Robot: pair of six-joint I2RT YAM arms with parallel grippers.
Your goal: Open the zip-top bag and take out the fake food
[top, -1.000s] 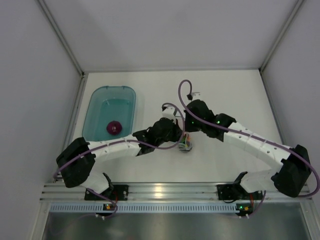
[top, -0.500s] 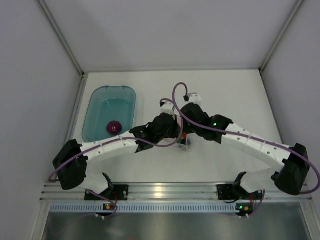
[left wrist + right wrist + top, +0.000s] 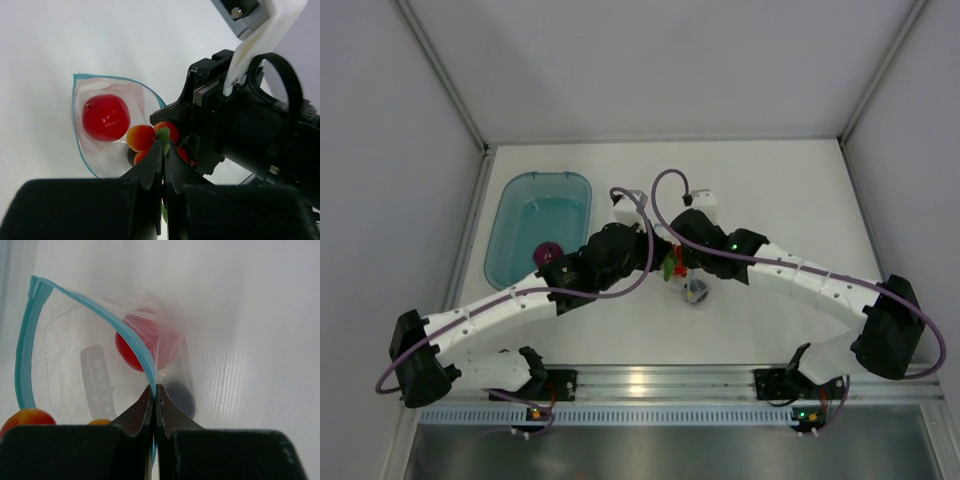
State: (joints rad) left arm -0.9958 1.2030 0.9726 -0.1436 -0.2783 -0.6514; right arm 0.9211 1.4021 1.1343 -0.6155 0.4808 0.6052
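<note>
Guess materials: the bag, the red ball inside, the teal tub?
The zip-top bag looks like thin clear plastic film: it crinkles and is see-through. The red ball is likely hard glossy plastic, given its sharp highlights. The teal tub seems moulded translucent plastic: tinted walls, rounded corners.

A white table [image 3: 775,190] fills the middle of the top view, hemmed by pale panels at the left, right and upper edges. At left of the frame a translucent teal tub [image 3: 548,176] stands directly on the surface, long side running toward the upper edge (a dark purple piece [image 3: 546,254] lies inside it, near its lower end). Near the centre, a zip-top bag [image 3: 694,290] holding fake food [image 3: 105,117] hangs low over the white top; whether its bottom touches cannot be told. An aluminium rail [image 3: 640,380] runs along the table's lower edge.
</note>
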